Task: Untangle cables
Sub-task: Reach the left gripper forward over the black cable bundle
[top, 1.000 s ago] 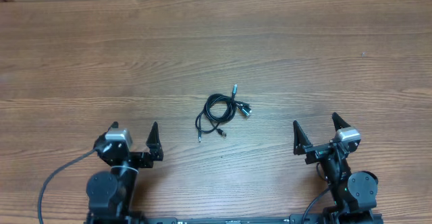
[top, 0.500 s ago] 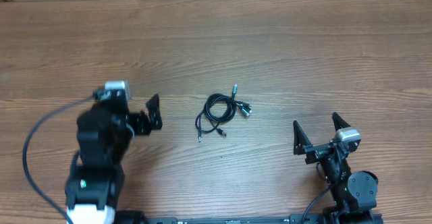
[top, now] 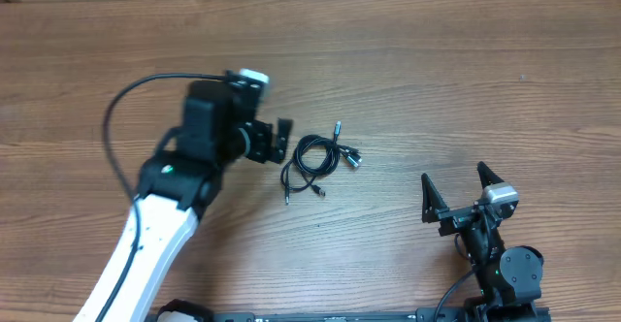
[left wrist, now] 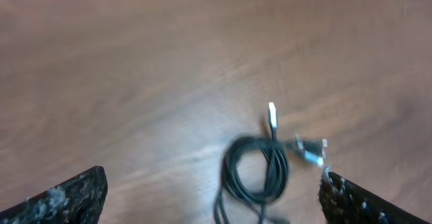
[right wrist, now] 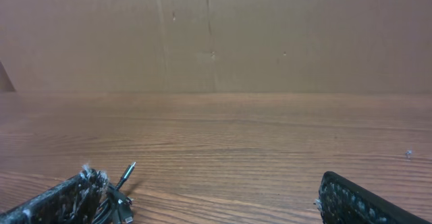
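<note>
Left jaws now near cables (top: 315, 162)

**Setting:** robotics lab bench, staged for manipulation trials.

**Evidence:**
- wide brown wood-grain laminate table (top: 437, 80)
- plain brown cardboard backdrop (right wrist: 270, 35) standing along the table's far edge
- white-and-black jointed robot arm (top: 160, 230) on the left and compact black robot arm (top: 500, 264) on the right, both based at the near edge
- thick black wire (top: 110, 123) looping off the left arm
- small tangle of thin black cables (top: 315, 165) laid mid-table
</note>
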Motion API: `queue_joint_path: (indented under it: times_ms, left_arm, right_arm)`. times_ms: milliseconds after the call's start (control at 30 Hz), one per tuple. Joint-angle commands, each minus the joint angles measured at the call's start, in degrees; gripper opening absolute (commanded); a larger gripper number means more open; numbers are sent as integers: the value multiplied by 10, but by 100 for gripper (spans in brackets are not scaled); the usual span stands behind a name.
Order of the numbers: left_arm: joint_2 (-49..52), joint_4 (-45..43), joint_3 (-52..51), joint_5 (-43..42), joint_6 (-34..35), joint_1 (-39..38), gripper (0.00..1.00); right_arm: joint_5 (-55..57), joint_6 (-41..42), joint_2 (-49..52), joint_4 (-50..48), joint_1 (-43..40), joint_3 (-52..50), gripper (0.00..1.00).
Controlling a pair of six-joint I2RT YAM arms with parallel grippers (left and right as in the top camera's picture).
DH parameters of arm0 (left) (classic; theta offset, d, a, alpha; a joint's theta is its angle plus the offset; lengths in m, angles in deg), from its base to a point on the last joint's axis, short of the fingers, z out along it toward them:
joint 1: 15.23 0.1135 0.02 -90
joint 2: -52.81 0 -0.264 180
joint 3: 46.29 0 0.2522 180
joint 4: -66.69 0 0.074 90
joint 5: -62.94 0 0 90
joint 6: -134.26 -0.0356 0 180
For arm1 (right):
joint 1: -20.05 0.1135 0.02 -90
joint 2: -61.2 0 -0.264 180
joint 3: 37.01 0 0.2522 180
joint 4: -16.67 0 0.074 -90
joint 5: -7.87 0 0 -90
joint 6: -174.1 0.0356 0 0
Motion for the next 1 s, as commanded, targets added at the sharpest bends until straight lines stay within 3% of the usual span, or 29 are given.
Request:
queue_joint_path:
  times_ms: [0, 333, 700, 833, 967]
  left_arm:
    - [34, 14, 13, -4, -29, -15, 100]
    - [134, 52, 13, -13, 3, -15, 100]
    - [191, 1, 13, -43, 14, -16, 100]
    - [201, -19, 13, -37, 13, -20, 84]
    - [219, -43, 13, -36, 13, -34, 78]
  right_arm:
    - [5, -4, -5, -2, 3, -6, 100]
    - [5, -4, -5, -2, 3, -6, 100]
    - [5, -4, -5, -2, 3, -6, 100]
    - [5, -4, -5, -2, 3, -6, 100]
    - [5, -4, -5, -2, 3, -6, 100]
